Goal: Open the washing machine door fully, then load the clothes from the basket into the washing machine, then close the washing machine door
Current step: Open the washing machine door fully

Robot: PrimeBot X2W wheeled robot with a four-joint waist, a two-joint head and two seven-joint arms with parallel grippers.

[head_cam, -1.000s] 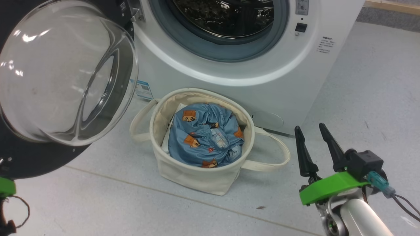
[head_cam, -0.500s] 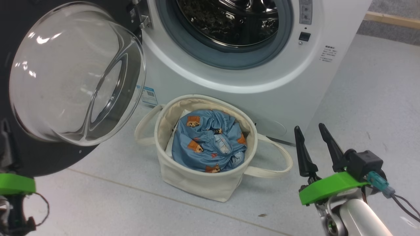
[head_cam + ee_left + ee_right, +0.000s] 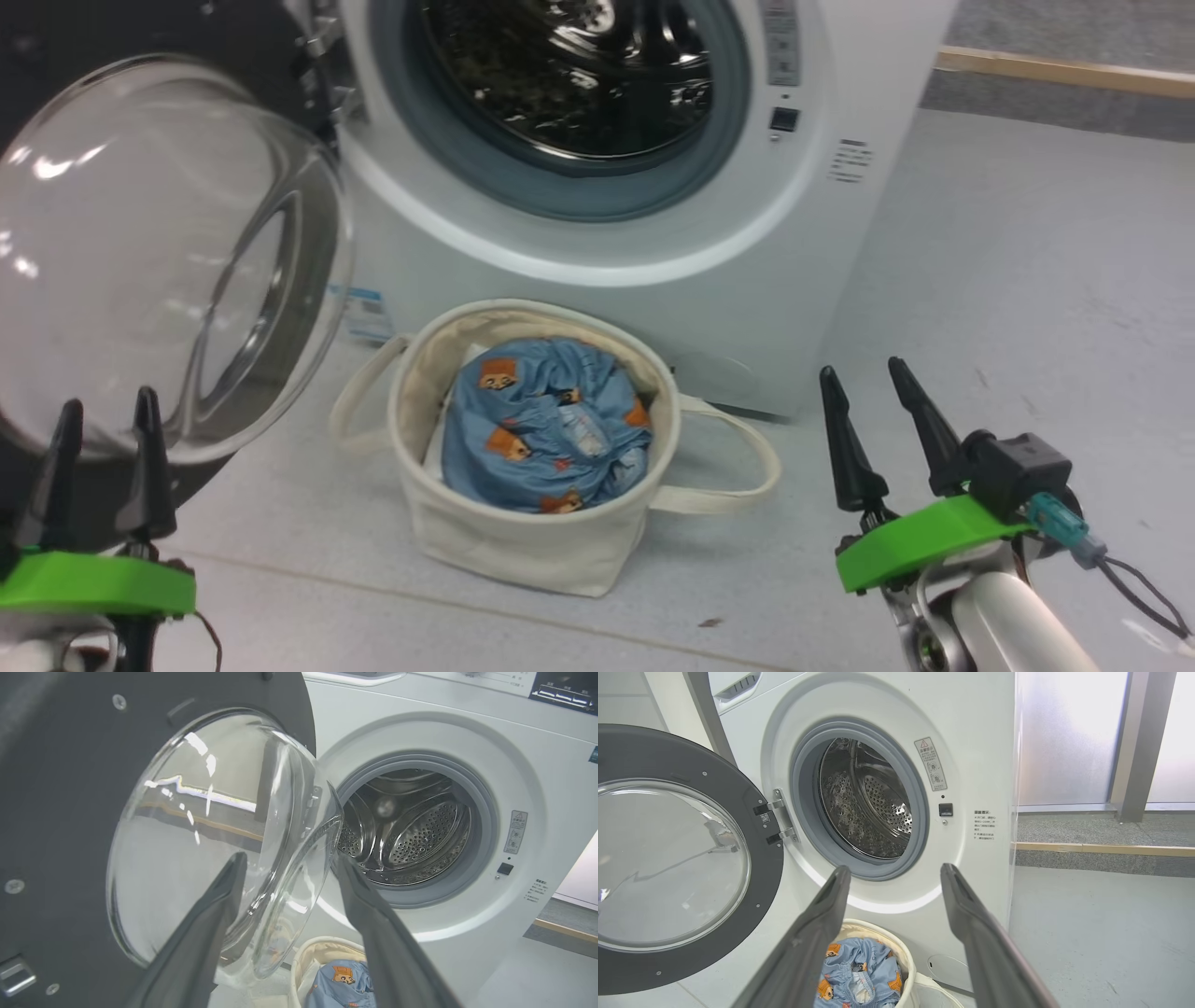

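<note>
The washing machine (image 3: 653, 271) stands ahead, its steel drum (image 3: 569, 75) showing. The washing machine door (image 3: 140, 261) is swung out to the left, its glass bowl bulging toward me. Below the drum sits the cream basket (image 3: 523, 551), holding the blue bear-print clothes (image 3: 541, 420). My left gripper (image 3: 108, 401) is open at the lower left, just in front of the door's glass, with nothing between its fingers. My right gripper (image 3: 861, 369) is open and empty to the right of the basket. In the left wrist view the left gripper (image 3: 289, 858) frames the door (image 3: 210, 835).
Grey floor (image 3: 1027, 280) spreads to the right of the machine, up to a wooden strip (image 3: 1064, 73) at the back. A bit of white bundle (image 3: 434, 457) lies under the clothes. The basket's loop handles (image 3: 738, 476) hang out to both sides. A metal post (image 3: 1134, 742) stands far right.
The head camera has shifted, moving the scene left and down. My left gripper has moved right to the door's lower rim and now shows with its fingers apart. The right gripper keeps its pose.
</note>
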